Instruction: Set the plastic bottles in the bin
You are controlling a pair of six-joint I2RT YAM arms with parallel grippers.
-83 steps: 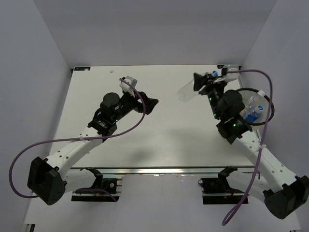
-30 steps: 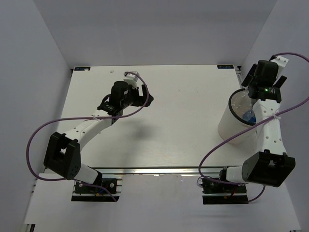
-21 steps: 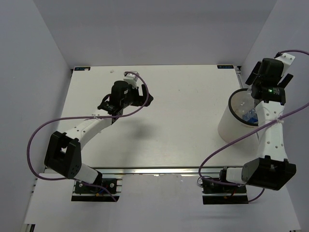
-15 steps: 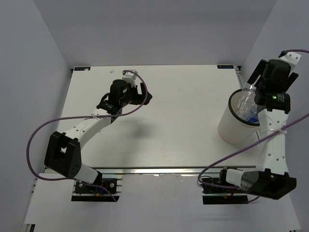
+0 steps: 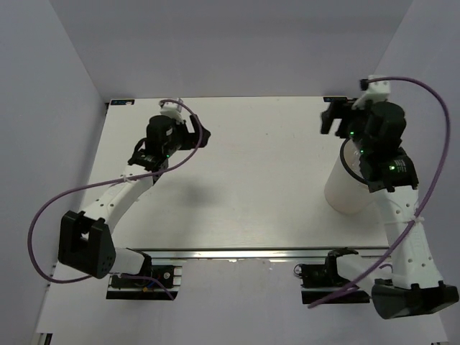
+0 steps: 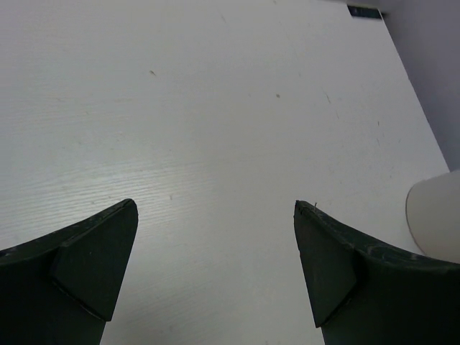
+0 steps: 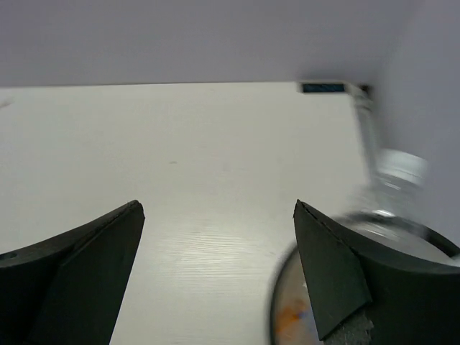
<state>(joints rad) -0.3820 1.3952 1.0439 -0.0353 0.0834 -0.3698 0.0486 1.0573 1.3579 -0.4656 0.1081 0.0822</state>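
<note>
The bin (image 5: 341, 191) stands at the table's right edge, a round white tub with a black rim, mostly covered from above by my right arm. In the right wrist view its rim (image 7: 276, 289) curves at lower right. A blurred clear bottle (image 7: 396, 171) pokes up at the bin's mouth, and an orange patch (image 7: 291, 317) shows inside the bin. My right gripper (image 5: 329, 120) (image 7: 219, 205) is open and empty, pointing left past the bin. My left gripper (image 5: 200, 136) (image 6: 215, 205) is open and empty over bare table at back left.
The white table (image 5: 266, 165) is ringed by pale walls on three sides. A small dark marker (image 7: 323, 88) sits at the back right corner. The bin's pale wall (image 6: 435, 215) shows at the right edge of the left wrist view.
The clear bottle has gone from under my right gripper into the bin, and that gripper has swung left off the bin's mouth. My left gripper has drawn back and left.
</note>
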